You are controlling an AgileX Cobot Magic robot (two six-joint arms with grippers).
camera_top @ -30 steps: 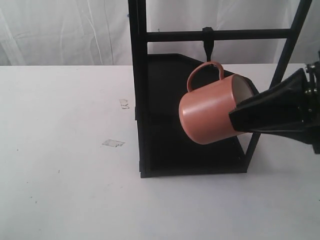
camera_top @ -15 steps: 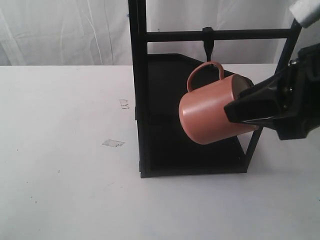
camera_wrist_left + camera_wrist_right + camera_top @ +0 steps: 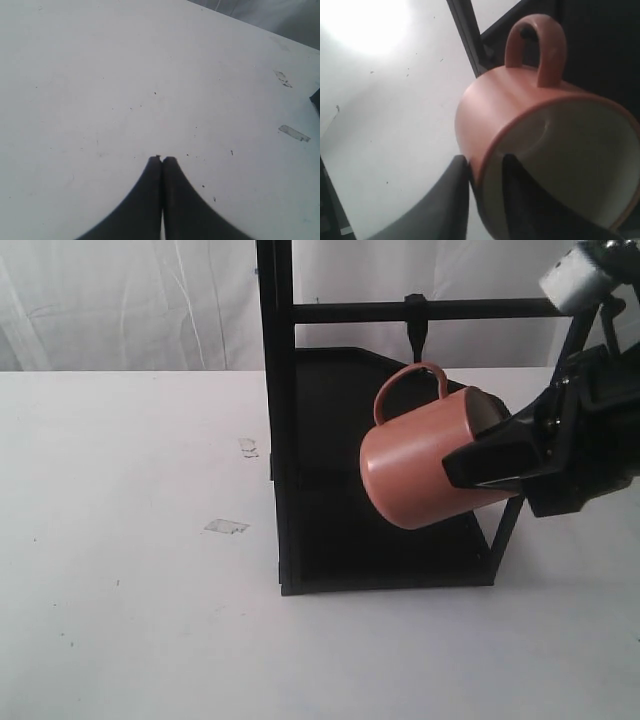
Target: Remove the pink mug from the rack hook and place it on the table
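Right gripper (image 3: 455, 468) advanced — seemingly pinching the pink mug (image 3: 410, 465) now.

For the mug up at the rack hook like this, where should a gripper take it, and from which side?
The rim wall, one finger inside and one outside, approached from the open mouth. The mug has its handle up at the hook, and its mouth tilts toward the right gripper.

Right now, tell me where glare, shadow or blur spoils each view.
Right wrist view: a blown-out glare patch whitens the table; the pink mug is clear, and the right gripper is a soft dark shape. Left wrist view: the light is even, and the left gripper is a black silhouette. Exterior view: the rack reads as featureless black.
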